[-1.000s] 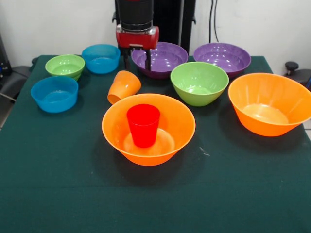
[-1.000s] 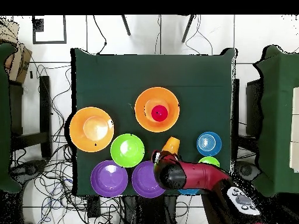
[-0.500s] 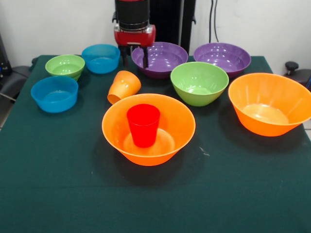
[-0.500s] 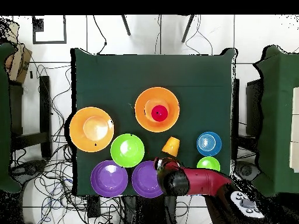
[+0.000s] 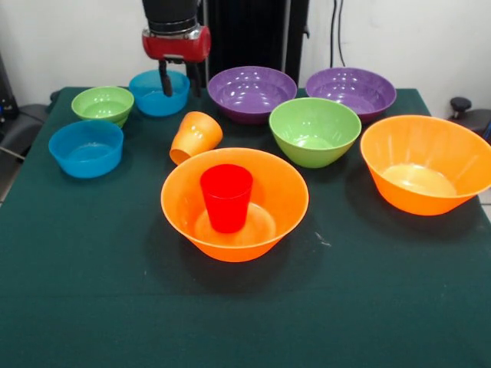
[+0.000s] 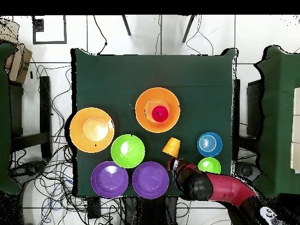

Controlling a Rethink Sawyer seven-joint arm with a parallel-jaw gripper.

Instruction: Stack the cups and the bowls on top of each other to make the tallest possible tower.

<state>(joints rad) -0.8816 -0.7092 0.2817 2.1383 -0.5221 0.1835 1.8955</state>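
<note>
No legible text or labels

The table (image 5: pixel 84 307) wears a matt dark green cloth. The bowls look like smooth, glossy plastic, from the large orange bowl (image 5: pixel 288 201) to the purple bowl (image 5: pixel 252 90). The red cup (image 5: pixel 226 197) is smooth plastic too, slightly duller; the orange cup (image 5: pixel 195 136) likewise.

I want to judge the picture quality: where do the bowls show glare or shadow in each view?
Front view: soft highlights lie on the purple bowl and inside the right orange bowl; the centre orange bowl casts a faint shadow on the table. Overhead view: lighting looks flat, with a pale patch inside the left orange bowl.
</note>
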